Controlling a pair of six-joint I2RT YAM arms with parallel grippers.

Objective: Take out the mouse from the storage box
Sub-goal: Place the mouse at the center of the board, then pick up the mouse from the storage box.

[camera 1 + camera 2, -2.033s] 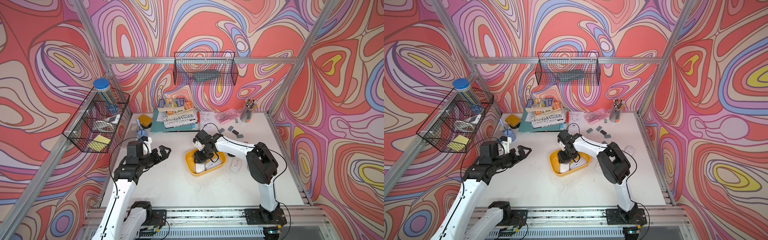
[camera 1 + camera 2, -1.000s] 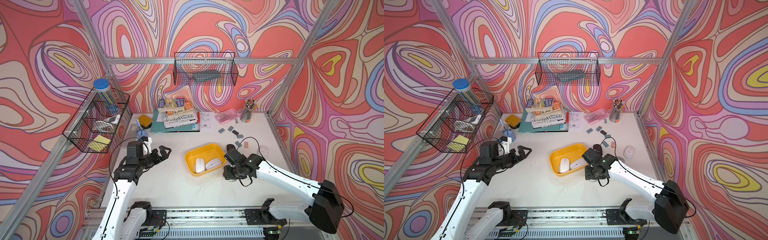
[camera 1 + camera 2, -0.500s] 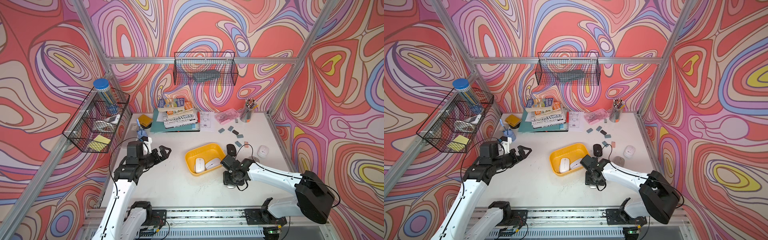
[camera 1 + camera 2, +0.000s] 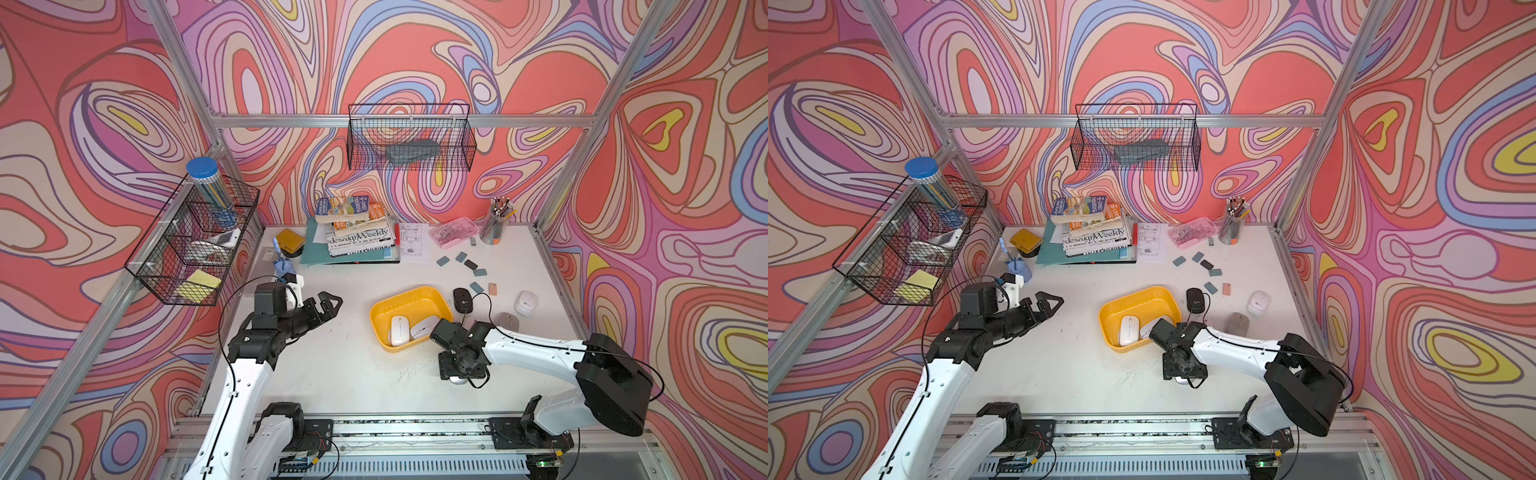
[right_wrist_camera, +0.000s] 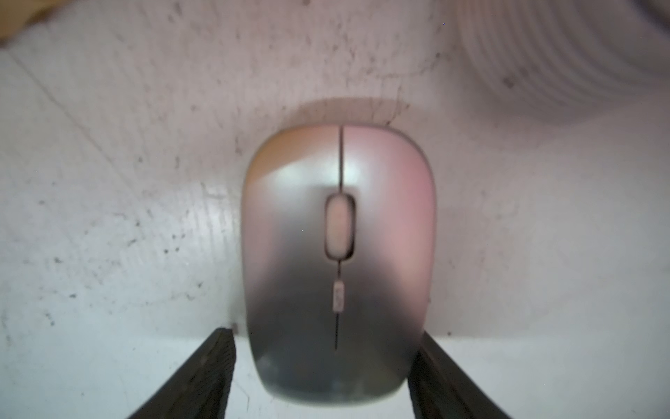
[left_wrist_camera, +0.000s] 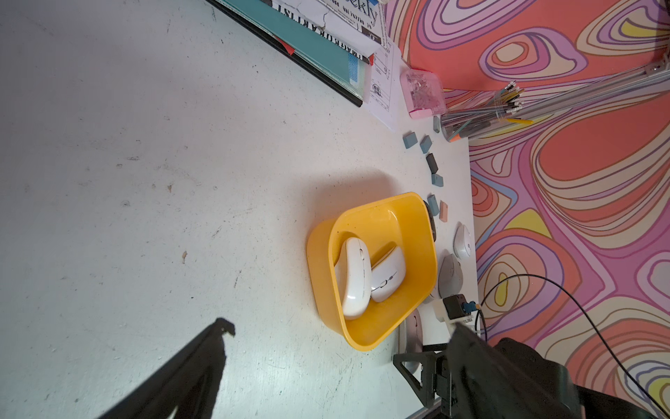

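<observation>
Right claw (image 5: 322, 362) spread beside mouse (image 5: 339, 261) on table (image 4: 332, 365); release judged done. Two mice remain in box (image 4: 384, 307).

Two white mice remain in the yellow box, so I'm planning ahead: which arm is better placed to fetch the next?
Probably the right: the right gripper hangs just beside the storage box, over a pinkish mouse. The left gripper hovers open, farther away.
</observation>
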